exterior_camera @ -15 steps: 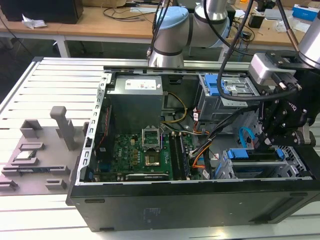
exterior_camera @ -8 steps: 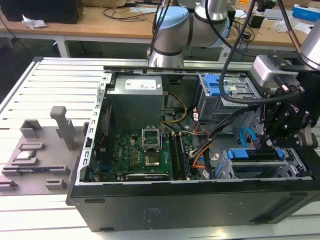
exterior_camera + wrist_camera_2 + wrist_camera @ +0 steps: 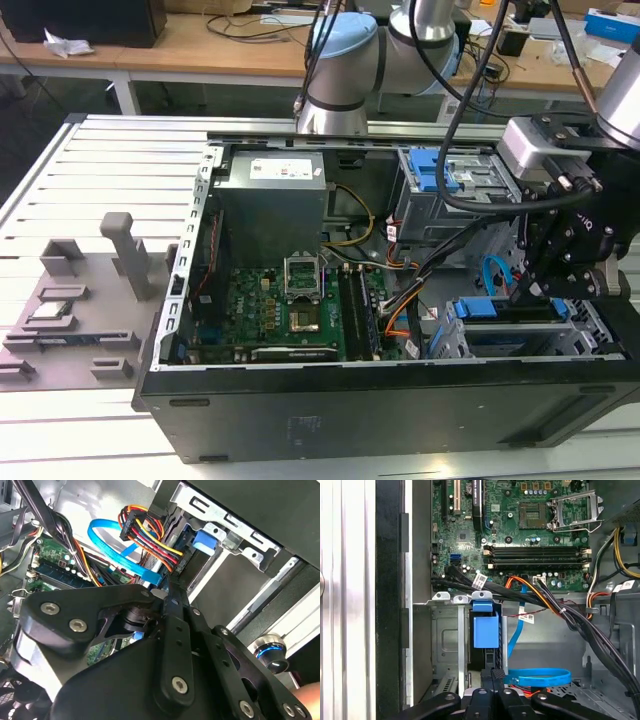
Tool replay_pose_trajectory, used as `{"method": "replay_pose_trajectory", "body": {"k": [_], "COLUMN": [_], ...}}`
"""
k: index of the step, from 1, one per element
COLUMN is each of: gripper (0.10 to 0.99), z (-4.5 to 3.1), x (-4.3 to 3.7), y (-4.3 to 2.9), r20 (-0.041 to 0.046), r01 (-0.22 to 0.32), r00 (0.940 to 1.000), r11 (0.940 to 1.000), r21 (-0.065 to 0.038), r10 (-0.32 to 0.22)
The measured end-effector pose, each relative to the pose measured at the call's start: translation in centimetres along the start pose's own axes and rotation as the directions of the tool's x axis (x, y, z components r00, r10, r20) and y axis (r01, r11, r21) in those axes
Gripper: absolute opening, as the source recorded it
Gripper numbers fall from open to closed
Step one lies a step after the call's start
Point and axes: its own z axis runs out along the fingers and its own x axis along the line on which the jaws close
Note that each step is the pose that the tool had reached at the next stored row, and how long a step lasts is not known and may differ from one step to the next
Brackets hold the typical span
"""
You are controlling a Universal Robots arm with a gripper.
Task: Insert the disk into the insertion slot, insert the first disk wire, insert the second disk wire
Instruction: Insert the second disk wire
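Observation:
The disk sits inside the insertion slot (image 3: 445, 645), its blue frame's tab (image 3: 485, 630) showing at the cage mouth. In the exterior view the disk (image 3: 510, 338) lies in the cage (image 3: 595, 335) at the case's lower right. My gripper (image 3: 167, 587) hangs just behind the disk, fingers pressed together on the end of a blue flat wire (image 3: 120, 550) that loops away from them. A bundle of red, orange and yellow wires (image 3: 150, 535) ends in a black plug (image 3: 180, 560) against the disk's back edge. The gripper (image 3: 522, 292) and the blue loop (image 3: 537, 676) also show elsewhere.
A taller grey bay with a blue latch (image 3: 430, 170) stands beyond the cage. Black cable bundles (image 3: 520, 592) cross between the motherboard (image 3: 520, 530) and the cage. The power supply (image 3: 275, 195) fills the case's far corner. A grey fixture block (image 3: 70, 310) lies on the exterior view's left.

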Motion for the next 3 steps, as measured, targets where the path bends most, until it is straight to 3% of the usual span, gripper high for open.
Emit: {"method": "replay_pose_trajectory", "body": {"k": [3], "gripper": [0.106], "z": [0.02], "x": [0.00], "y": [0.00], "r20": [0.0001], "r01": [0.000], "r00": [1.0000], "r11": [1.0000], "r21": [0.000], "r10": [0.000]}}
